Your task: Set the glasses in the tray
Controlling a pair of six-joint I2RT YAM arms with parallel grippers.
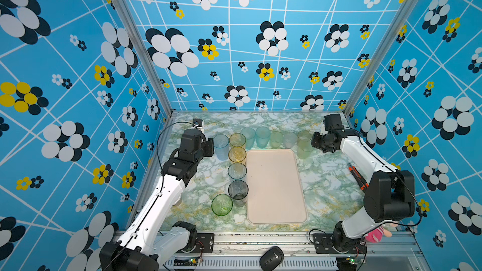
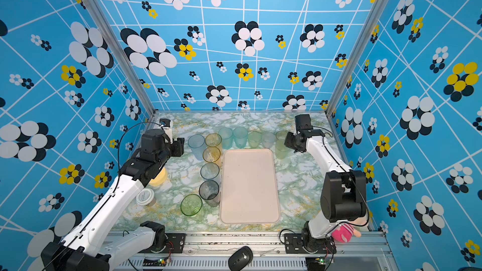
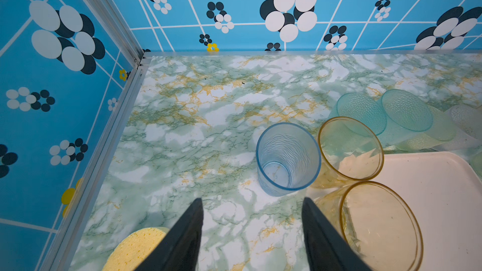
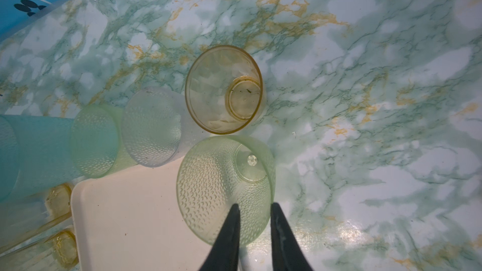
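The cream tray [image 1: 273, 186] [image 2: 247, 186] lies flat at mid-table with nothing on it. Several glasses stand upright on the table round its left and far sides. My right gripper [image 4: 255, 204] [image 1: 313, 142] is closing on the rim of a pale green dimpled glass [image 4: 221, 178] [image 1: 303, 149] at the tray's far right corner, one finger inside and one outside. An amber glass [image 4: 224, 87] stands just beyond it. My left gripper [image 3: 252, 200] [image 1: 210, 147] is open and holds nothing. It is a short way from a ribbed blue glass [image 3: 288, 157] [image 1: 221, 145].
A yellow round disc [image 2: 159, 175] and a white lid [image 2: 144, 196] lie under the left arm. An orange-and-black tool [image 1: 358, 178] lies by the right wall. A mouse [image 1: 271, 258] and a pink toy [image 1: 378, 233] sit on the front rail.
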